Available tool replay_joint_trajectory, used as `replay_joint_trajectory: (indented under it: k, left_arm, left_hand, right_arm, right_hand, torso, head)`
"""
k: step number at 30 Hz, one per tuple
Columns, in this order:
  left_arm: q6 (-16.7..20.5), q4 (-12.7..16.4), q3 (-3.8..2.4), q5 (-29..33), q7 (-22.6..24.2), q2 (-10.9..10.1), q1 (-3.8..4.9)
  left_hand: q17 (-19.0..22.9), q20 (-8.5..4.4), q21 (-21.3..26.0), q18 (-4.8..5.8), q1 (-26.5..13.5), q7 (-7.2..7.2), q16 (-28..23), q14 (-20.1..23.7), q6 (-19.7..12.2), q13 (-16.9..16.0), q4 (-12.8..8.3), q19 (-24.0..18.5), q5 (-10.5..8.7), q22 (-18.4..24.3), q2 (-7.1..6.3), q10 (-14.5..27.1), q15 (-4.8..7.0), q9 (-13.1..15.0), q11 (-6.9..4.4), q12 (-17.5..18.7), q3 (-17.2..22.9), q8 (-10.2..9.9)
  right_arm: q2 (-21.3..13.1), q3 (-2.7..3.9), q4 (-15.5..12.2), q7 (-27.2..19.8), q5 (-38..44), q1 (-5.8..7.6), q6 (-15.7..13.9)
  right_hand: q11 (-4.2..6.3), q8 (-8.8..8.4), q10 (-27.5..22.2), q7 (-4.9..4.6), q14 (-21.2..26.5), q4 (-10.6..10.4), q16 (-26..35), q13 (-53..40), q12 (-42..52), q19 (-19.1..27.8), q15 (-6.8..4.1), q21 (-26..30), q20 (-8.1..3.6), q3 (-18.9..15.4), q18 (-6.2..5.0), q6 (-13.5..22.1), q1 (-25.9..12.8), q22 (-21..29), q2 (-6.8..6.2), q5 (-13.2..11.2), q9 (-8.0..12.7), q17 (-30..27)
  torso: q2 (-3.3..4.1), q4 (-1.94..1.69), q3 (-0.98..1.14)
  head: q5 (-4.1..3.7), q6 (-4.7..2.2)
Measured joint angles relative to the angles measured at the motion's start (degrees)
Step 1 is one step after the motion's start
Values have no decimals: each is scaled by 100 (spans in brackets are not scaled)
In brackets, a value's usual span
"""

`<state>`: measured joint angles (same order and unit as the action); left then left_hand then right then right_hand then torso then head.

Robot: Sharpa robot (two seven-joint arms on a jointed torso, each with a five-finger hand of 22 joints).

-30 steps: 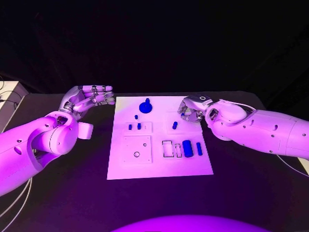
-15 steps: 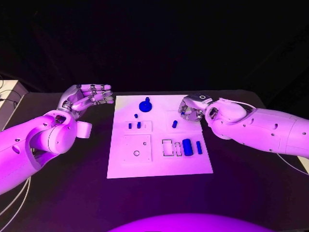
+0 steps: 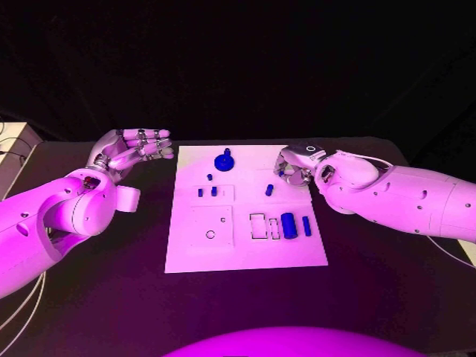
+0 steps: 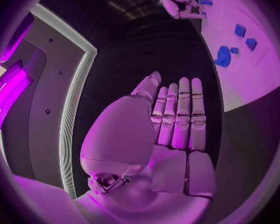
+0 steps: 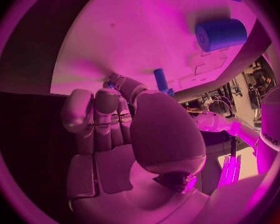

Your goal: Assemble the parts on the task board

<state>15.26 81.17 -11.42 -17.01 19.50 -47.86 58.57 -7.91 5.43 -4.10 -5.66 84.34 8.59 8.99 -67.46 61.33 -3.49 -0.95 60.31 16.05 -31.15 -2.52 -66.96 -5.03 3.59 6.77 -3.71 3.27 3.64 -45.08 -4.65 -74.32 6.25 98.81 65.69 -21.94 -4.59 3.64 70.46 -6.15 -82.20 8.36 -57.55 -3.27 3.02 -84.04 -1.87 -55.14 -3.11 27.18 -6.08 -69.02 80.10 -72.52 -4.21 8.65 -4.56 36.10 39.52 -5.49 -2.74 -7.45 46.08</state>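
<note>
Left hand point(image 3: 131, 151) held clear of task board point(image 3: 245, 256)

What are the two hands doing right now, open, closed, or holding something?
Left hand: open, fingers straight, holding nothing, off the task board.
Right hand: fingers curled at a small blue part; whether it grips the part cannot be told.

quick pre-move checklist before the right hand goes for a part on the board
1. Right hand over the task board's far right edge: ok.
2. Right hand free of any part: cannot tell, fingers curled by a small blue peg.
3. Left hand off the board, holding nothing: ok.
4. Blue cylinder lying untouched on the board: ok.
5. Round blue knob at the far end untouched: ok.
</note>
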Motion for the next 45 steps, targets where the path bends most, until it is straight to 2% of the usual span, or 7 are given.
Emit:
replay_joint_trajectory:
  k: [4,6,9,15,29,36,45]
  left_arm:
    - [0,0,0,-1,-6,-1,-1]
    - [-7,-2,0,0,-7,-2,-2]
    - [-18,-9,0,6,-8,-4,-2]
    - [-50,-25,0,31,-8,-4,-2]
    - [-109,-81,0,63,-6,14,-3]
    - [-119,-85,0,71,-9,47,-3]
    - [-123,-83,0,75,-20,80,-4]
  left_hand:
    - [0,0,0,0,0,0,0,0,0,0,-40,0,0,0,0,0,0,0,0,0,40,0]
    - [0,0,-30,0,0,0,0,0,0,0,-80,0,0,-16,0,0,0,0,0,0,79,0]
    - [1,9,-30,91,0,0,0,0,0,0,-111,-9,0,-51,0,0,0,0,0,0,111,0]
    - [1,-16,-55,92,0,0,-20,22,0,0,-134,-49,0,-100,0,22,-22,0,22,0,166,0]
    - [2,0,-55,92,-23,0,-20,21,0,0,-157,-64,0,-121,-23,21,-21,0,21,0,189,0]
    - [3,0,-55,91,-23,0,-20,21,0,-1,-157,-64,0,-121,-23,21,-21,0,21,0,189,0]
    - [3,0,-55,92,-22,-1,-20,21,0,-1,-157,-64,0,-120,-22,21,-21,0,21,0,188,0]
  right_arm:
    - [-29,-12,-29,0,13,-18,-126]
    - [-61,-13,-68,0,17,-20,-201]
    - [-113,-8,-126,1,18,-18,-311]
    - [-210,29,-273,7,5,28,-491]
    - [-541,86,-1079,37,-223,253,-639]
    - [-434,69,-1504,52,-394,270,-568]
    - [86,-79,-1655,111,-391,250,-329]
  right_hand:
    - [-1,0,0,0,14,28,-31,0,0,0,-14,-43,0,101,0,0,14,-33,17,-205,0,0]
    - [-2,0,-1,1,31,19,-31,0,0,0,-31,-62,0,138,0,1,14,-44,29,-215,0,-1]
    - [-3,0,-1,1,31,3,-31,0,0,0,-31,-71,0,156,0,1,14,-57,30,-215,0,-9]
    - [-4,0,-2,-19,31,5,-31,0,0,0,-31,-93,1,157,0,-19,12,-67,31,-164,0,-11]
    - [-4,0,-2,-19,31,5,-53,0,0,3,-31,-92,4,157,2,-18,5,-81,36,-98,-1,-16]
    - [-4,0,-2,-19,31,4,-53,0,0,4,-31,-90,4,154,2,-18,4,-80,35,-98,-1,-21]
    - [-4,0,-1,-19,31,4,-53,0,0,4,-30,-66,5,152,3,-18,4,-67,34,-74,-1,-36]
  torso:
    - [0,-3,-2]
    - [-2,-3,-3]
    - [-4,2,-2]
    - [-3,10,1]
    - [-8,7,-3]
    - [-8,-3,-8]
    - [-12,12,-18]
  head:
    - [-3,0]
    - [-3,0]
    - [-1,-9]
    - [13,-23]
    - [35,-49]
    - [154,-54]
    - [416,-14]
